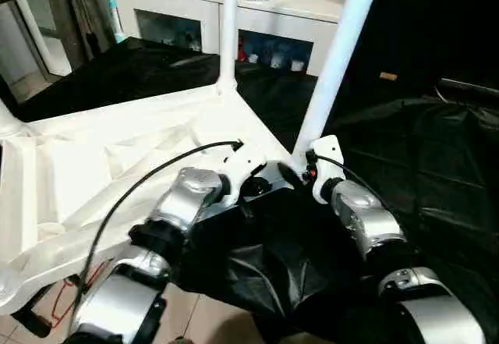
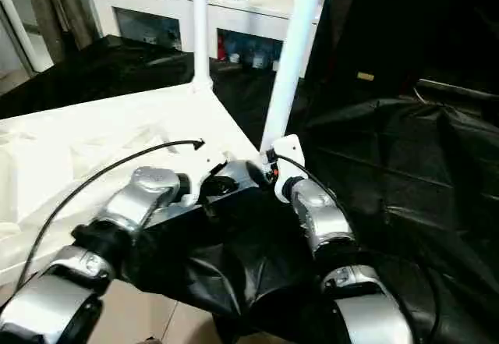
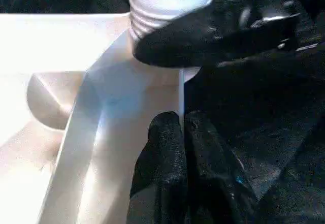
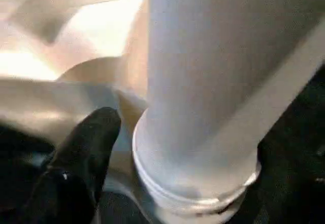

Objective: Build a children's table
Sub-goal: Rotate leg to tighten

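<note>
Legs (image 1: 337,55): three standing | tabletop (image 1: 101,164): one | left gripper (image 3: 182,132): closed on the tabletop's rim | right gripper (image 1: 295,174): jaws unclear

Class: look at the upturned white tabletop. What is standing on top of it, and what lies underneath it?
Three white legs stand on the tabletop: two far legs upright at its far corners, a near leg leaning at the near corner. Black sheeting spreads beneath; what lies under the tabletop's middle is covered.

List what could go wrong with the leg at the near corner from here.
1. The near leg leans, and its threads show above the corner socket: it may cross-thread or topple.
2. The right end effector is beside the leg's base; a nudge could tip it.
3. The shut left end effector grips the tabletop edge and could slip.
</note>
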